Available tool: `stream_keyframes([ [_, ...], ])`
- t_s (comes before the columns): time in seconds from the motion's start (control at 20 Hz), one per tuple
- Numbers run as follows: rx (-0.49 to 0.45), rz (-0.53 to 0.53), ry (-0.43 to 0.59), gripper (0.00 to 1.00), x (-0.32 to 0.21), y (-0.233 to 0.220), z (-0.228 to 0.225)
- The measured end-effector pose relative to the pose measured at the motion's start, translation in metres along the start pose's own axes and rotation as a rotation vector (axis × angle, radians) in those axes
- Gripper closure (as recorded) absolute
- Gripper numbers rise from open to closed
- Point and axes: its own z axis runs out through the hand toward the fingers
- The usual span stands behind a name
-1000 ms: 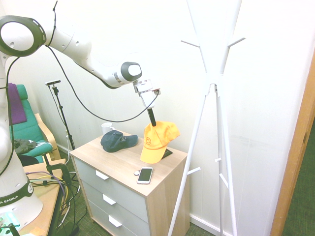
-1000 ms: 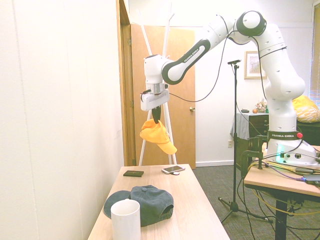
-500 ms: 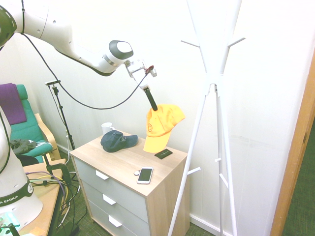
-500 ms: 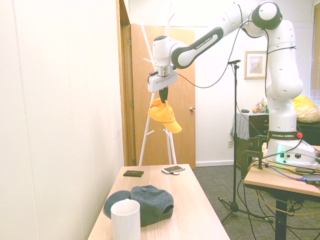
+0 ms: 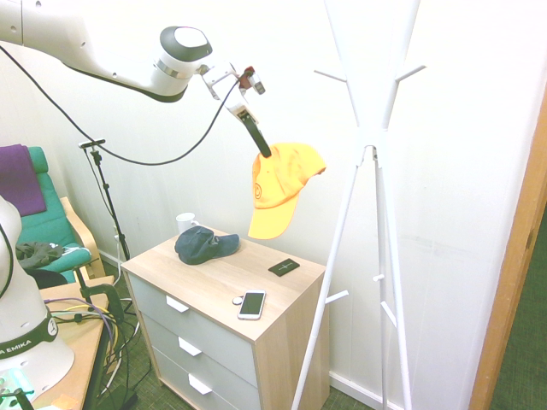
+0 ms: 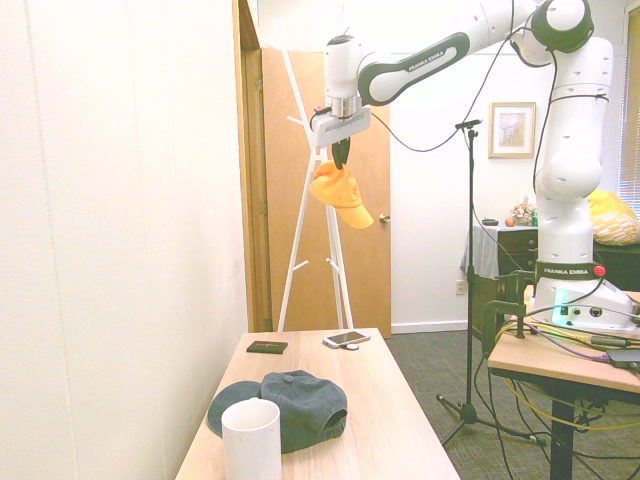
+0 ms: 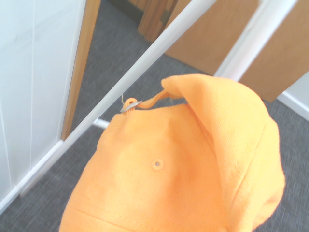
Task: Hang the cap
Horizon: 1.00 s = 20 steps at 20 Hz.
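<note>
The orange-yellow cap (image 5: 280, 186) hangs in the air high above the dresser, brim pointing down, with my gripper (image 5: 263, 151) shut on its crown. From the other side, the cap (image 6: 340, 194) dangles under the gripper (image 6: 340, 160), close in front of the white coat stand (image 6: 305, 150). The stand's pegs (image 5: 410, 73) sit higher and to the right of the cap in the first exterior view. Up close, the wrist view shows the cap's crown (image 7: 174, 169) with its button and back strap, and the stand's legs (image 7: 145, 63) behind.
A dark blue-grey cap (image 5: 203, 244) and a white mug (image 5: 186, 222) rest on the wooden dresser (image 5: 214, 278), along with a phone (image 5: 251, 304), a small black item (image 5: 284, 267) and a coin-like disc (image 5: 238, 300). A wooden door (image 6: 350, 200) stands behind the coat stand.
The arm has lifted the orange-yellow cap from just above the dresser top up and toward the coat stand; the cap now hangs much higher.
</note>
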Motion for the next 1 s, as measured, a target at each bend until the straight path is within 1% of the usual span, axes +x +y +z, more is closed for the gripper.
stream_keyframes([
  [0.45,0.055,0.034,0.055,1.0,0.038,0.028,-0.056],
  [0.8,0.099,0.042,0.121,1.0,0.056,0.029,-0.109],
  [1.0,0.118,0.051,0.156,1.0,0.077,0.028,-0.128],
])
